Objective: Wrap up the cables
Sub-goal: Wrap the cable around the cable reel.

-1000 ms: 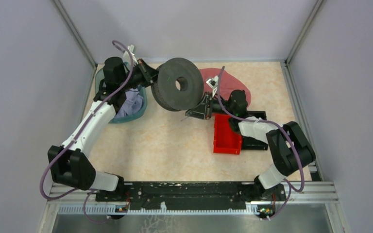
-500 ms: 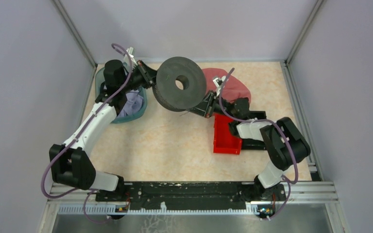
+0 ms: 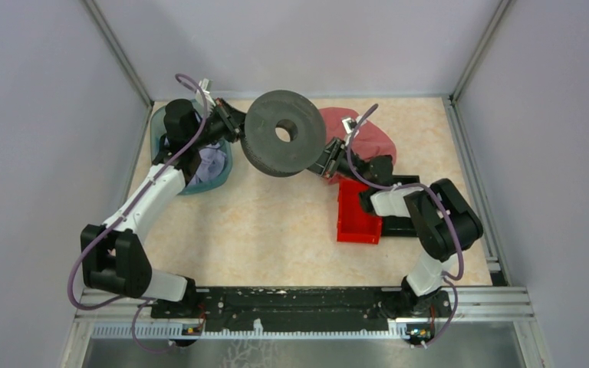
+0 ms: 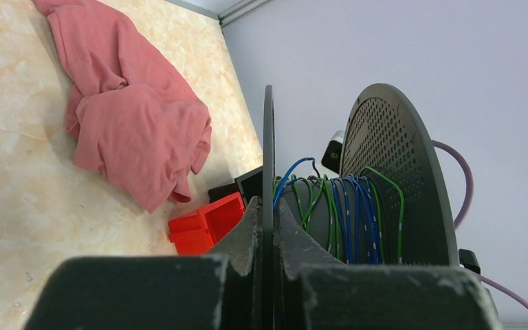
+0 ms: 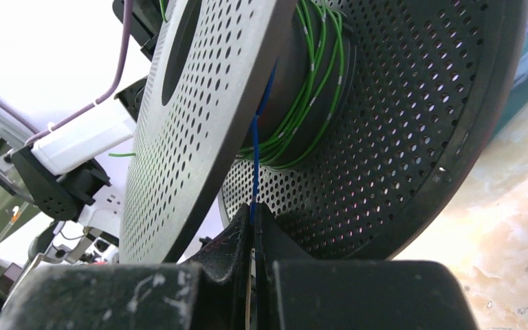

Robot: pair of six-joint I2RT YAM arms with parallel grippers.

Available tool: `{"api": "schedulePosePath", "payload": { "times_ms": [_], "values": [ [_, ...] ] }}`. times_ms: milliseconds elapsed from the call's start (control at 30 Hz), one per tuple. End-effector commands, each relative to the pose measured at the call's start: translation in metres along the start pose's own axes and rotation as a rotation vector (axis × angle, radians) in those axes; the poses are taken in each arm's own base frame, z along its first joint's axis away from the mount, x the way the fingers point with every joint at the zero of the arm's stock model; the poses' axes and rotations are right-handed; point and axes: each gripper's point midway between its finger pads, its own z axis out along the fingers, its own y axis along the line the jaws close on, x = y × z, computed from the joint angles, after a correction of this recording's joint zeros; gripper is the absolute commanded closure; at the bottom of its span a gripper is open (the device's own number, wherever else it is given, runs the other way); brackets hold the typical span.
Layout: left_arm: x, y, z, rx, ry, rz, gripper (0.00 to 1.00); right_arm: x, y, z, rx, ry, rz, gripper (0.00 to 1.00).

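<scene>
- Blue and green cables (image 4: 337, 213) sit wound on the core of a black perforated spool (image 3: 284, 142) held above the worktop (image 3: 276, 230); one blue strand (image 5: 254, 165) runs down into the right jaws, pressed together on it
- The left jaws clamp a flange's rim
- Done well, the strand stays taut and feeds between the flanges; slack risks snagging
- No writing is legible

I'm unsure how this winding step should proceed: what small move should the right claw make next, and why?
Probably sweep the right claw around the core of the spool, keeping tension. It is shut on the blue cable, which runs taut up between the flanges to the core, where green turns are already wound. The left claw clamps one flange rim and steadies the spool.
</scene>
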Motion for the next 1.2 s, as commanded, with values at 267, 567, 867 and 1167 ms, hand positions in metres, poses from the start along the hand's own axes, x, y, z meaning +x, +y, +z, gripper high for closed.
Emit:
{"api": "schedulePosePath", "payload": {
  "times_ms": [267, 567, 867, 1167],
  "values": [
    [0.032, -0.019, 0.0, 0.099, 0.138, -0.017, 1.0, -0.032, 0.026, 0.021, -0.094, -0.076, -0.106, 1.0],
    [0.031, -0.02, 0.0, 0.1, 0.14, -0.027, 1.0, -0.015, 0.018, 0.024, -0.064, -0.029, -0.131, 1.0],
    [0.03, -0.021, -0.002, 0.102, 0.134, -0.02, 1.0, -0.018, 0.018, 0.022, -0.056, -0.027, -0.137, 0.83],
    [0.026, -0.023, -0.006, 0.108, 0.125, -0.014, 1.0, -0.023, 0.01, 0.015, -0.021, -0.019, -0.126, 0.75]
  ]
}}
